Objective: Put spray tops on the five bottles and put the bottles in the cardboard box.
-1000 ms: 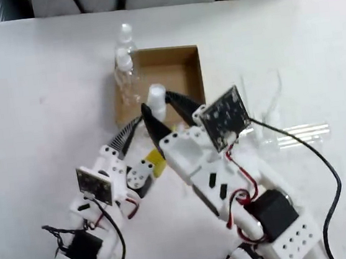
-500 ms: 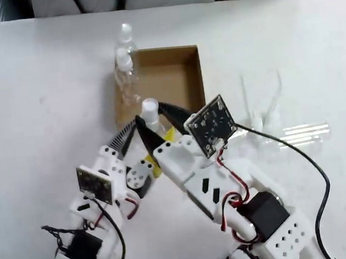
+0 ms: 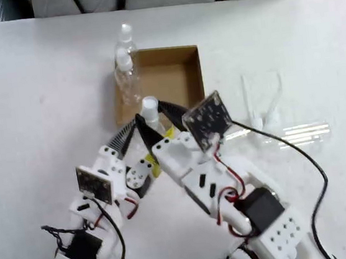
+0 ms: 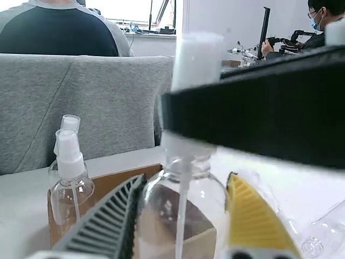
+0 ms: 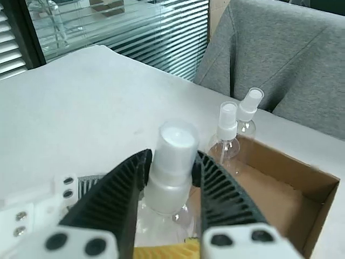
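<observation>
Clear plastic bottle (image 4: 202, 205) is upright near the white table's (image 3: 43, 88) middle, at the brown cardboard box's (image 3: 186, 53) near wall, seemingly outside it. The left gripper (image 4: 187, 181) clasps its body, and the right gripper (image 5: 171, 157) pinches its white spray top (image 5: 175, 137).

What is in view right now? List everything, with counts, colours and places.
box: one, brown cardboard, open, middle of the table.
capped bottles: two, clear with white tops, upright at the box's left wall.
held bottle: one, clear, in front of the box, between the left pincer's fingers.
spray top: one, white, at the held bottle's neck, in the right pincer.
loose spray tops: two, white, on the table right of the box.
lying bottles: seemingly two, clear, beside the loose spray tops.
table: one, white.
left pincer: grey and yellow fingers, shut on the held bottle.
right pincer: black fingers, shut on the spray top.
</observation>
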Robot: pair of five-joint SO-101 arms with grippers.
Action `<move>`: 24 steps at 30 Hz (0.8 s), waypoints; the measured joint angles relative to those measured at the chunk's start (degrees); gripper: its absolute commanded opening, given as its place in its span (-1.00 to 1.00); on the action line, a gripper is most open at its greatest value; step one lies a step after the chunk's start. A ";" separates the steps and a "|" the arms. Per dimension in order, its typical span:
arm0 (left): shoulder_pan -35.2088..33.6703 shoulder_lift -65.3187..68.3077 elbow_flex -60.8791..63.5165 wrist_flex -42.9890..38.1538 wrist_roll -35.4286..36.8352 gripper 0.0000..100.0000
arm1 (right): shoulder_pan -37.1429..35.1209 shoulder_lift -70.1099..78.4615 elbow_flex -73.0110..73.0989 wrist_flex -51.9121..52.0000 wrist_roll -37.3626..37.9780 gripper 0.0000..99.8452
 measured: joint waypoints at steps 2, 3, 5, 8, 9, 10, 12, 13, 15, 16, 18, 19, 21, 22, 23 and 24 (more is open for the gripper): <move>-0.09 0.09 0.00 0.09 0.00 -0.95 | 0.09 0.70 -0.09 -0.79 0.00 -0.96; -0.09 0.00 0.00 0.09 0.09 -0.95 | 0.09 0.97 -0.09 -1.23 0.00 -0.96; -0.18 0.00 0.00 0.09 0.18 -0.95 | 0.18 1.49 -0.09 -1.58 0.00 -0.96; -0.18 0.00 0.00 0.09 0.26 -0.95 | 0.18 1.76 -0.09 -1.76 0.00 -0.96; -0.18 0.00 0.00 0.09 0.26 -0.95 | 0.18 1.76 -0.09 -1.76 0.00 -0.95; -0.18 0.00 0.00 0.09 0.26 -0.95 | 0.18 1.76 -0.09 -1.76 0.00 -0.92; -0.18 0.00 0.00 0.09 0.26 -0.95 | 0.18 1.76 -0.09 -1.76 0.00 -0.80; -0.18 0.00 0.00 0.09 0.26 -0.95 | 0.18 1.76 -0.09 -1.76 0.00 -0.73; -0.18 0.00 0.00 0.09 0.26 -0.95 | 0.18 1.76 -0.09 -1.14 0.00 -0.62; 0.00 0.00 0.00 0.09 0.09 -0.95 | 0.18 1.76 -0.09 -0.53 0.00 -0.58; 0.26 0.00 0.00 0.09 0.00 -0.95 | 0.18 2.55 -0.09 0.62 0.00 -0.58; 0.26 0.00 0.00 0.09 0.00 -0.95 | 0.18 2.64 -0.09 0.88 -0.09 -0.58; 0.26 0.00 0.00 0.09 -0.09 -0.95 | 0.18 2.46 -0.09 0.97 -1.14 -0.57; 0.26 0.00 0.00 0.09 -0.09 -0.95 | 0.18 2.20 -0.44 1.49 -1.58 -0.57; 0.26 0.00 0.00 0.09 -0.09 -0.95 | 0.18 1.93 -1.14 2.37 -1.76 -0.57; 0.26 0.00 0.00 0.09 -0.09 -0.95 | 0.18 1.76 -2.02 3.25 -1.93 -0.57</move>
